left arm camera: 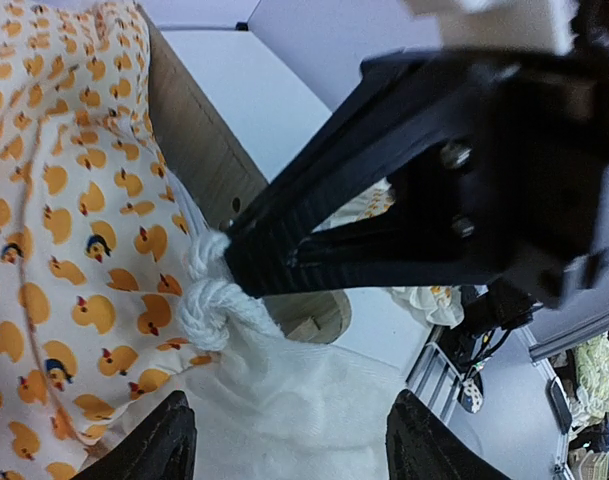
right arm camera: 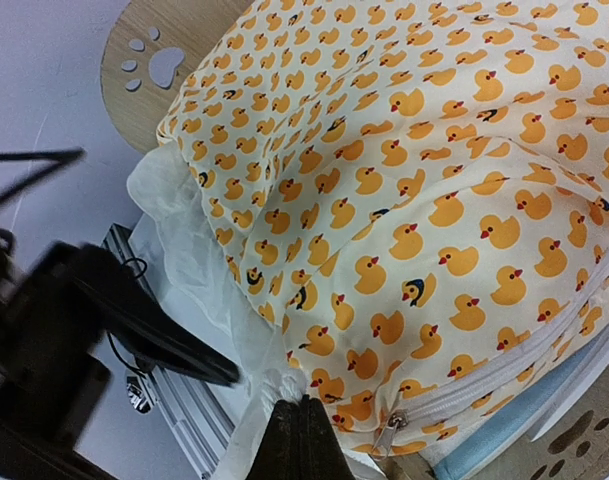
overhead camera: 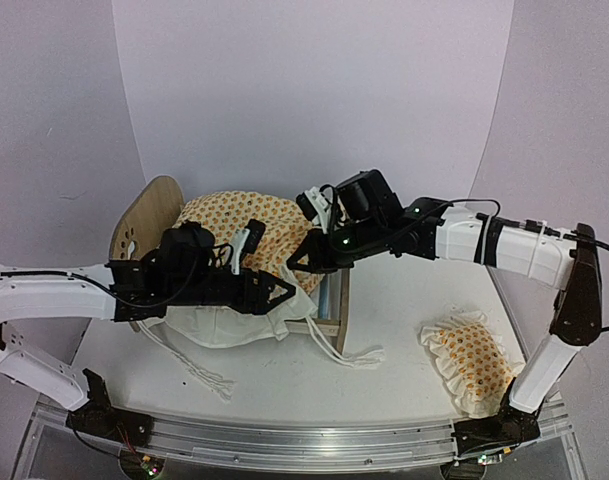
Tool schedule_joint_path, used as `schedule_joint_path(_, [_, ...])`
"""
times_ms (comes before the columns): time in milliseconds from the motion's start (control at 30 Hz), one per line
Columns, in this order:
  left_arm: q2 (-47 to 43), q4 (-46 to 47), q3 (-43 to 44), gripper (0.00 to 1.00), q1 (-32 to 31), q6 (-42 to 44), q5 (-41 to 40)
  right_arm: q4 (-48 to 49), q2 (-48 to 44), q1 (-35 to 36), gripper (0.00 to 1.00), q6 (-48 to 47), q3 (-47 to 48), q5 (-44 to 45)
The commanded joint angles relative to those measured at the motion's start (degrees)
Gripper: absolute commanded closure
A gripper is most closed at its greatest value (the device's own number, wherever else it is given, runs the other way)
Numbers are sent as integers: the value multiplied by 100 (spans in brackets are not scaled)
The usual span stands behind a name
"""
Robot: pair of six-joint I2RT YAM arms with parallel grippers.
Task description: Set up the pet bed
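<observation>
The pet bed (overhead camera: 147, 214) stands left of centre, its paw-print end board (right arm camera: 154, 62) at the left end and a strip of blue mattress (right arm camera: 507, 430) showing under the cover. The duck-patterned quilt (overhead camera: 242, 222) lies heaped on it, its white ruffle (overhead camera: 224, 325) hanging over the near side. My right gripper (right arm camera: 304, 408) is shut on the ruffle at the quilt's corner, next to the zipper. My left gripper (left arm camera: 299, 450) is open, its fingers (left arm camera: 169, 440) either side of white ruffle cloth, just below the right gripper's fingers (left arm camera: 314, 230).
The small matching ruffled pillow (overhead camera: 471, 356) lies on the table at the front right, near the right arm's base. White cords (overhead camera: 199, 372) trail from the quilt toward the front edge. The bed's foot board (right arm camera: 574, 440) is by the right gripper.
</observation>
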Motion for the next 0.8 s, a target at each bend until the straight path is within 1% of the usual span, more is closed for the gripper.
schedule_joint_path(0, [569,576,349,34,-136,-307,-380,568,-203,9,100,245,76,-235])
schedule_joint_path(67, [759,563,425,35,-137,-338,-522,586,-246,5,100,252,47,-248])
schedule_joint_path(167, [1011,563,565,43,-137,-398,-608,717,-310,5,100,257,-49,-346])
schedule_joint_path(267, [1157,488,605,56,-137,-502,-904,775,-344,2,100,224,-140,-478])
schedule_joint_path(367, [1172,328,477,78,-120,-587,-1410,810,-452,9,100,141,-333,-469])
schedule_joint_path(433, [1159,195,408,89,-111,-505,-1478,811,-510,7,99,37,-445,-299])
schedule_joint_path(467, [1110,181,345,93,-110,-443,-1453,791,-529,2,93,-41,-477,-191])
schedule_joint_path(500, [1056,208,261,97,-111,-396,-1410,697,-554,-5,83,-166,-494,-72])
schedule_joint_path(533, [984,232,170,99,-110,-364,-1394,576,-597,-8,76,-322,-509,21])
schedule_joint_path(600, [819,338,5,100,-97,-294,-1319,380,-750,-18,67,-848,-633,72])
schedule_joint_path(633, [739,428,-68,100,-94,-213,-1220,357,-862,-18,60,-1134,-784,-28])
schedule_joint_path(733, [506,702,-229,100,-84,-3,-903,346,-1145,-16,50,-1927,-1355,-405])
schedule_joint_path(767, [434,816,-281,100,-80,69,-634,353,-1214,-12,48,-2075,-1529,-408])
